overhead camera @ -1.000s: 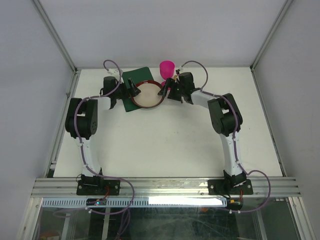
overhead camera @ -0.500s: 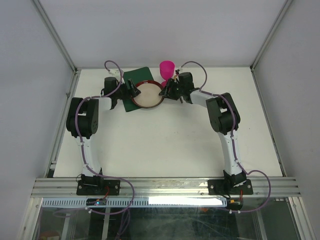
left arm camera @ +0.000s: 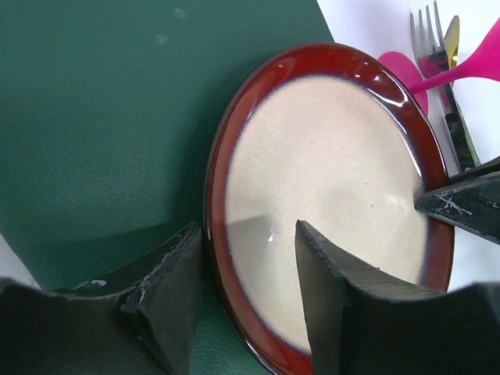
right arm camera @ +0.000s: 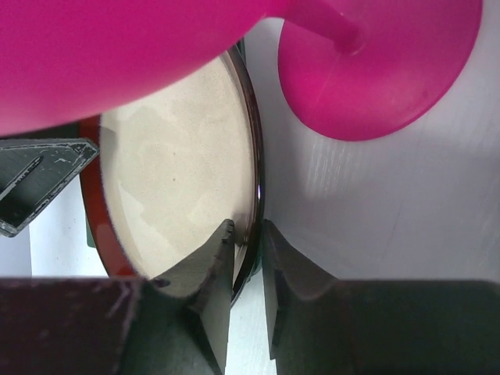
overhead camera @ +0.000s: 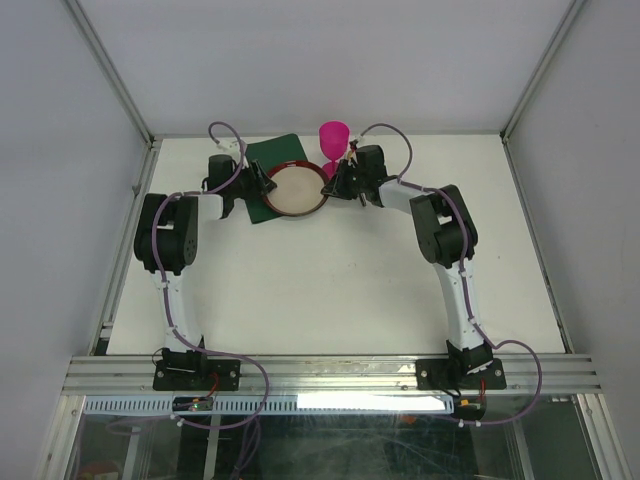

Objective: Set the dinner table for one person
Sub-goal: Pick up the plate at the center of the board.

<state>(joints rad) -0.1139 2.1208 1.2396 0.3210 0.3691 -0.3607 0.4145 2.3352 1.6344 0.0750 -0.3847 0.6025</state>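
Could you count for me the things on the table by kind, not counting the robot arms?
Placemat: 1
Plate: 1
Goblet: 1
Fork: 1
Gold-tipped cutlery piece, kind unclear: 1
Total: 5

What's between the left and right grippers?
The round red-rimmed cream plate fills the gap between left gripper and right gripper, opposite rims between their fingers; clearest in the top view.

left arm (overhead camera: pixel 165 240) reaches forward, bent inward | left gripper (left arm camera: pixel 246 234) jaws partly apart | right arm (overhead camera: pixel 445 235) mirrors it | right gripper (right arm camera: pixel 248 234) jaws narrow, grip unclear
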